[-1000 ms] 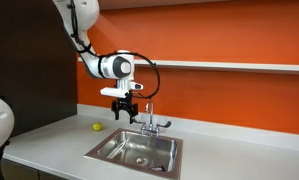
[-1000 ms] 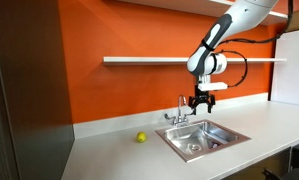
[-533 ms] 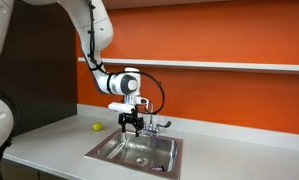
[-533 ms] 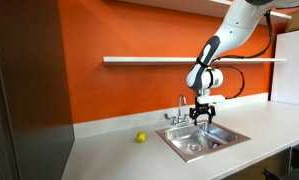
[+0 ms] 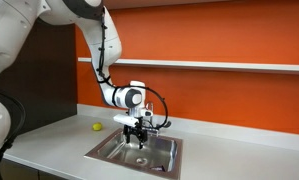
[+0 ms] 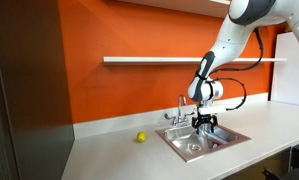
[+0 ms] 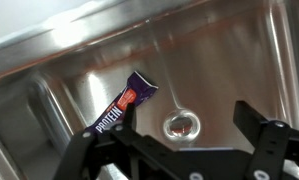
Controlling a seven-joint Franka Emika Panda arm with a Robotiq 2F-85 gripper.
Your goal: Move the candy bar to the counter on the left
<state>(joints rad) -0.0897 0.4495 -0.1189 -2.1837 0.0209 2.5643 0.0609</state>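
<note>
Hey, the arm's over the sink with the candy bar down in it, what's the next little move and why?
Probably nudge the tool sideways toward the candy bar before lowering. In the wrist view the open jaws straddle the drain, while the candy bar lies on the sink floor beside one finger, off centre.

Even bright light on the counter (image 5: 59, 146), reddish glare across the steel sink (image 7: 221, 48), soft wrist-view blur
</note>
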